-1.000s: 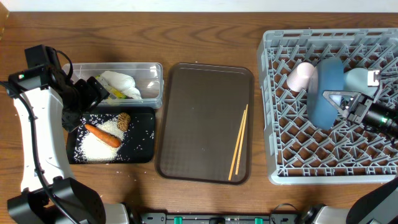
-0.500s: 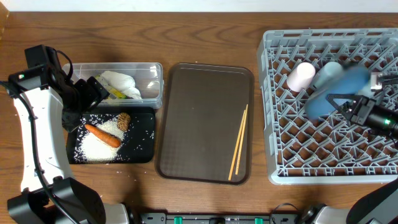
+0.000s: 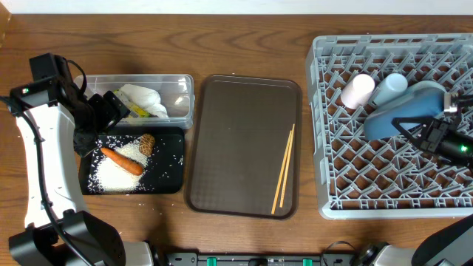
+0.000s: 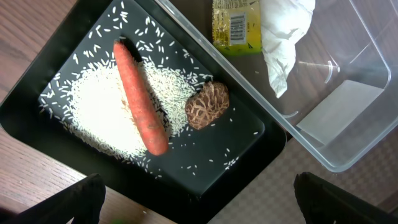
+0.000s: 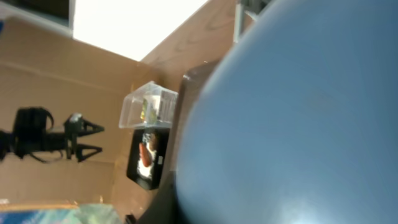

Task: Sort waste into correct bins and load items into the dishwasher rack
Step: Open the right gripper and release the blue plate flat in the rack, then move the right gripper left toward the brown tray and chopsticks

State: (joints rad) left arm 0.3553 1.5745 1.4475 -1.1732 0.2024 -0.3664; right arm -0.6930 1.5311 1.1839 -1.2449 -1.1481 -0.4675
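R gripper [image 3: 411,127] at rim of dark-blue plate [image 3: 414,100], which leans in dishwasher rack [image 3: 384,192], grip vs. release can't be told; rec. confirming plate is seated and stable before withdrawing; L gripper [image 4: 199,196] wide open over black tray [image 4: 252,146].

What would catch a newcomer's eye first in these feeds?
The big grey rack on the right, with a large blue dish leaning among its pegs beside a pink cup and a light-blue cup. On the left, an orange carrot lies across a white rice heap in the black tray. A pair of chopsticks sits alone on the brown tray in the middle.
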